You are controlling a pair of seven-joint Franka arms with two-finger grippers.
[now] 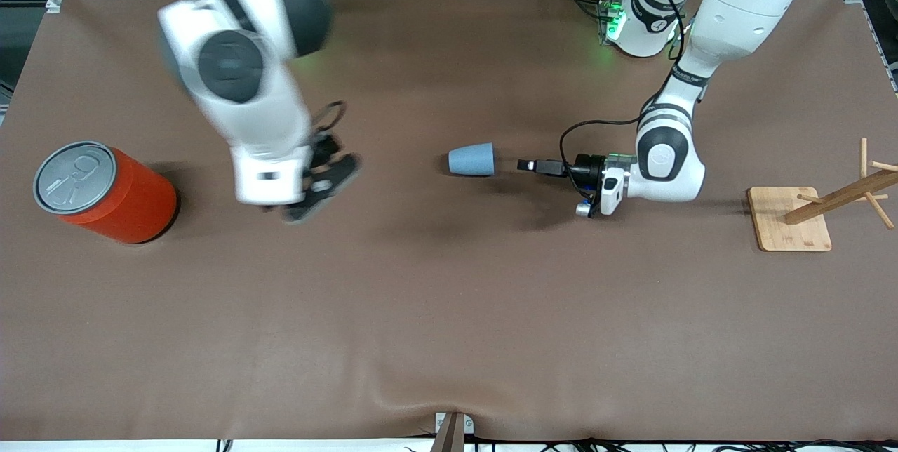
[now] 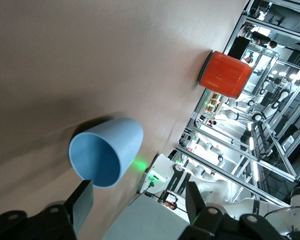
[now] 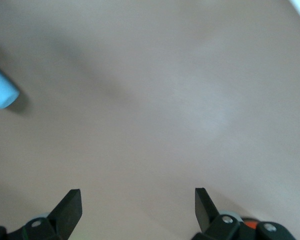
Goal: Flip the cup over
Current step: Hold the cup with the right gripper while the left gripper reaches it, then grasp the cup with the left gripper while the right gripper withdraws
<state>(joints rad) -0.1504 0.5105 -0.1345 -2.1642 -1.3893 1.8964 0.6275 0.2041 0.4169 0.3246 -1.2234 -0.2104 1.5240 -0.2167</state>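
Observation:
The light-blue cup (image 1: 471, 159) lies on its side on the brown table, its open mouth facing the left arm's end. My left gripper (image 1: 527, 165) is held low and level beside that mouth, a short gap away, open and empty. In the left wrist view the cup (image 2: 107, 152) shows its deeper blue inside just ahead of my left gripper (image 2: 139, 202), outside the two fingers. My right gripper (image 1: 324, 185) hangs over bare table between the orange can and the cup, open and empty. In the right wrist view my right gripper (image 3: 136, 205) is over bare table, and the cup (image 3: 0, 92) shows at the frame's edge.
A large orange can (image 1: 105, 192) with a grey pull-tab lid stands at the right arm's end of the table; it also shows in the left wrist view (image 2: 225, 74). A wooden peg rack (image 1: 807, 210) on a square base stands at the left arm's end.

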